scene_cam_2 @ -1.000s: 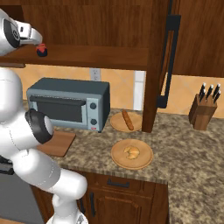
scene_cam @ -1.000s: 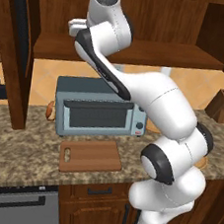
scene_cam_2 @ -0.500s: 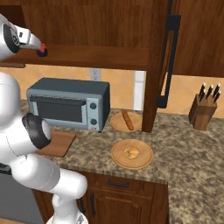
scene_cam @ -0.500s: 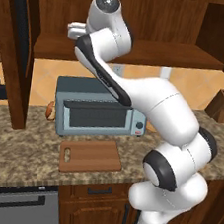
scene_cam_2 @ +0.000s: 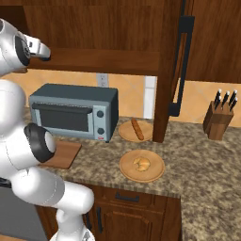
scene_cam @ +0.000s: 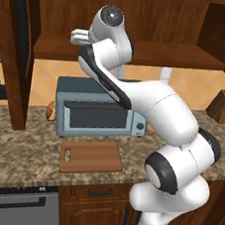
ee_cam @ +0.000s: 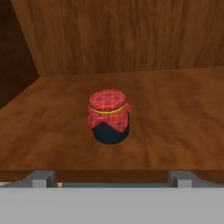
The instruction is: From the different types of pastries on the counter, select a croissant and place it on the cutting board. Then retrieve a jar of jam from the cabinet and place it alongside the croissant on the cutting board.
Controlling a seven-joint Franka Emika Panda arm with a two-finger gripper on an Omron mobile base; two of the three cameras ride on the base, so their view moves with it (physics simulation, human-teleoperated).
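One jam jar (ee_cam: 109, 117) on cabinet shelf (ee_cam: 175, 127); fingers (ee_cam: 112, 178) spread, empty; two plates (scene_cam_2: 141, 175).

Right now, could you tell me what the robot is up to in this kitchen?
The arm is raised to the cabinet shelf, its hand open and facing the jar of jam, which stands upright on the shelf, not yet gripped. The cutting board on the counter in front of the toaster oven is bare. The croissant sits on a round wooden plate, so that step looks undone.
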